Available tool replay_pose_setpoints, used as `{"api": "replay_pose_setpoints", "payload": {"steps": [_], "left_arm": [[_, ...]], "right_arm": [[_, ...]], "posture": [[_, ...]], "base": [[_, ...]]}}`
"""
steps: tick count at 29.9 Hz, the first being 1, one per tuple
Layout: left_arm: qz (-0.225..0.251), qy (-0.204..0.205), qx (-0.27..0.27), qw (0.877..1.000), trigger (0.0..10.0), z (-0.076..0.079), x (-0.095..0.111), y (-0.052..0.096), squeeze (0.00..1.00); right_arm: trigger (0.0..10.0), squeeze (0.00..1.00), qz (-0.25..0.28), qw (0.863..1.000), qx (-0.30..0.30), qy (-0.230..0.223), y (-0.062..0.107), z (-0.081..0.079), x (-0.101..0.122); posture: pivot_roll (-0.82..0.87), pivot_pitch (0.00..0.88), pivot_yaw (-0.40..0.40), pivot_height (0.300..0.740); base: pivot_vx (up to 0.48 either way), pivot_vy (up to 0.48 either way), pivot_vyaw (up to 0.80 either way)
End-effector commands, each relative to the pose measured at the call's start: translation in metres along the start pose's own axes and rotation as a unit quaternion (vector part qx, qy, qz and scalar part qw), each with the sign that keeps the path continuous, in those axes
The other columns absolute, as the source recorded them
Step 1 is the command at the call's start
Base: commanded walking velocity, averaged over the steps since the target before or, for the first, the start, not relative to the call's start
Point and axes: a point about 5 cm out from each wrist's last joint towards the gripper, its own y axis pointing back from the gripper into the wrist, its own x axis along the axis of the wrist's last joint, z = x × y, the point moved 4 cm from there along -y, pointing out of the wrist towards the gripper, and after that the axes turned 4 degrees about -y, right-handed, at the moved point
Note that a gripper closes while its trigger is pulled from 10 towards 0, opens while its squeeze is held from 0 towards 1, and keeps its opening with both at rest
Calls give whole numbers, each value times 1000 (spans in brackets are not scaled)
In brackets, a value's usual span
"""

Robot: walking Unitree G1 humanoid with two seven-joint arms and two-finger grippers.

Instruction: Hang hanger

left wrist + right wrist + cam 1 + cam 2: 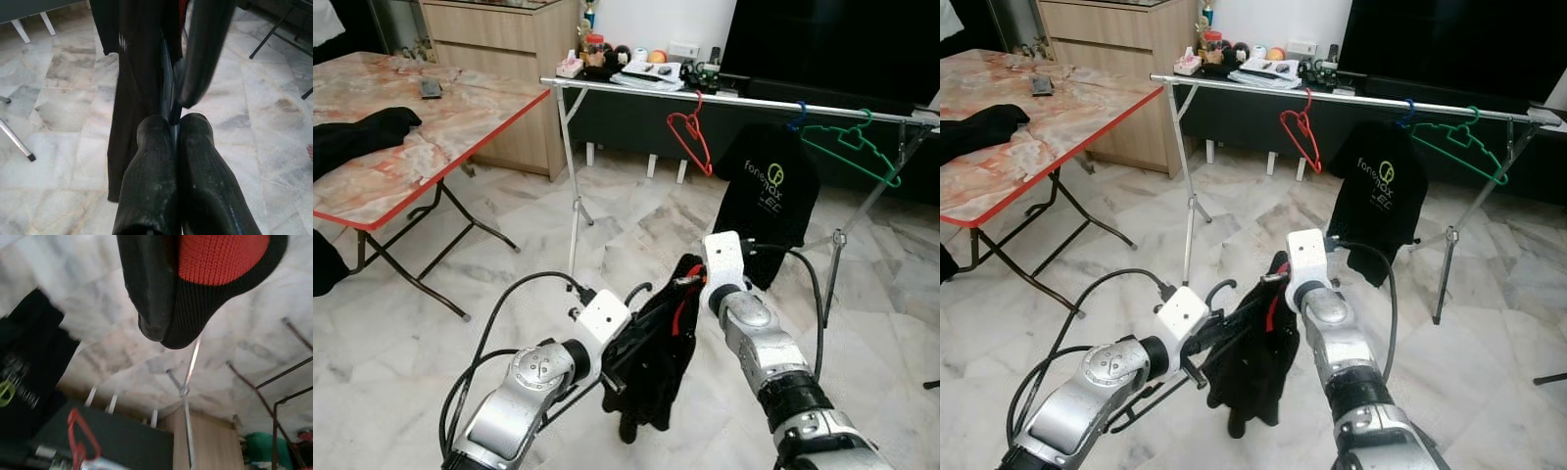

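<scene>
Black-draped hanger [651, 357] hanging lengthwise downward, pinched by left gripper [615, 377]; right gripper [690, 279] pinching the garment

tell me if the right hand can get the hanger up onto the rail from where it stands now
Probably not yet. The right hand holds the black garment on its hanger low, near the left hand, and the rail stands farther off and higher across bare floor. It likely must step closer.
</scene>
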Motion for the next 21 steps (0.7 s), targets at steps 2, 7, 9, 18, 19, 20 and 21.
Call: {"api": "replay_pose_setpoints", "payload": {"steps": [2,7,9,18,19,20,21], "left_arm": [[-5,-4,9,1000,10000,-3,1,-3,0],[-1,-3,18,1000,10000,-6,4,-4,0],[3,-3,23,1000,10000,-8,6,-5,0],[29,12,54,998,10000,-19,17,-7,0],[31,14,52,998,10000,-19,17,-7,0],[32,15,51,998,10000,-18,18,-7,0],[34,13,46,998,10000,-17,19,-7,0]], "right_arm": [[10000,0,33,999,-8,19,5,7,22],[10000,0,33,999,-8,27,11,9,24],[10000,0,26,999,1,40,14,7,20],[10000,0,-10,999,10,44,30,12,6],[10000,0,-13,999,12,42,31,12,4],[10000,0,-15,999,14,40,32,13,4],[10000,0,-18,999,26,39,35,12,3]], "posture": [[124,45,-82,740],[122,44,-84,740],[122,44,-84,740],[114,42,-81,740],[114,42,-81,740],[114,42,-81,740],[115,45,-80,740]], "base": [[0,0,0],[0,0,0],[0,0,0],[0,0,0],[0,0,0],[0,0,0],[0,0,0]]}}
